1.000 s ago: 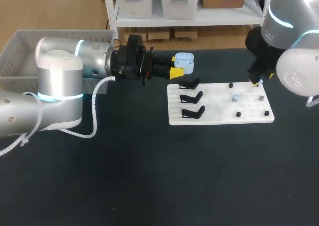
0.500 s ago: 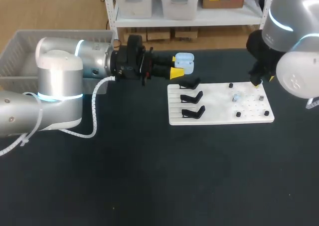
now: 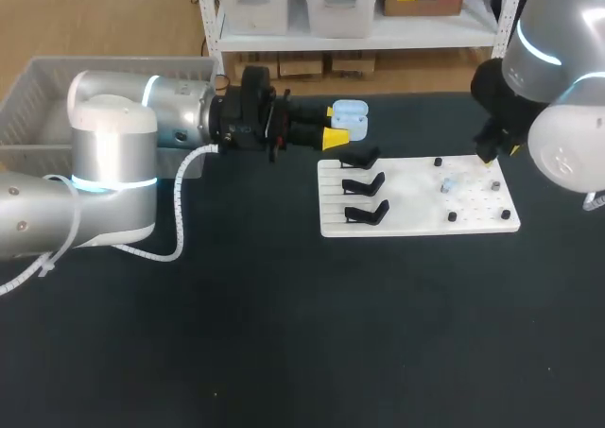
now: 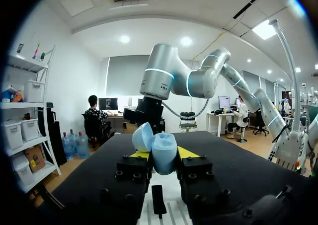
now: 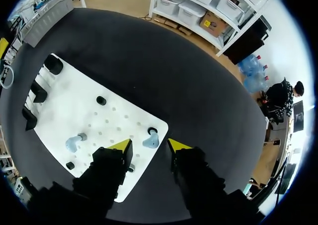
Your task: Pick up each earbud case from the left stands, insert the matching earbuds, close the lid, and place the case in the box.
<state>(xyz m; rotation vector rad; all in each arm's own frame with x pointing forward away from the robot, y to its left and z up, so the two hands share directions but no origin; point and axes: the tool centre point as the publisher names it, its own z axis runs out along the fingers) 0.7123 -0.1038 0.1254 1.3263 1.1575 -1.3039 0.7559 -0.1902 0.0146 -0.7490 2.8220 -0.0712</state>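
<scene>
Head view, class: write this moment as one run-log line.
left gripper: shut on earbud case, lid open | right gripper: open above blue earbud on white board | stands: empty

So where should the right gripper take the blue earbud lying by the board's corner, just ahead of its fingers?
Probably across its rounded body, coming straight down: the earbud sits low on the white board beside a small black peg, and the open right gripper hangs above it, a finger on either side.

Right end effector (image 3: pixel 502 152) mostly hidden behind right arm (image 3: pixel 567 130).
</scene>
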